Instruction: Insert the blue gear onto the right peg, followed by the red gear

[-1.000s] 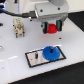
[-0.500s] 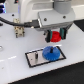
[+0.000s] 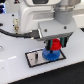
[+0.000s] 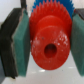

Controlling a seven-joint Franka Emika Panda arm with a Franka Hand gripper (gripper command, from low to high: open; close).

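The second half of the task is judged to be in hand: the large, flat, bright-blue plastic toothed disc, the blue gear [image 3: 49, 53], is already lying on the grey rectangular plate with a black border [image 3: 34, 58], towards the exterior view's right end of it, seated on the right peg, whose dark tip is sticking up through its centre. The small, round, bright-red plastic toothed disc, the red gear [image 4: 49, 39], is being held by the claw [image 3: 56, 44], its teal-padded fingers [image 4: 21, 47] being pressed against opposite sides of the rim. In the exterior view the red gear [image 3: 56, 45] is being carried just above the blue gear and partly overlapping it; whether the two are touching cannot be told.

The next move is judged to call for fine alignment: the dark hole in the red hub is to be centred over the peg tip, and the gear is then to be lowered straight down, kept level, until it is resting on the blue one, before the fingers are spread.

In the wrist view the red gear is showing a raised centre hub with a round bore, while blue teeth [image 4: 47, 7] are showing beyond its edge. The plate is lying on a white surface [image 3: 12, 72].
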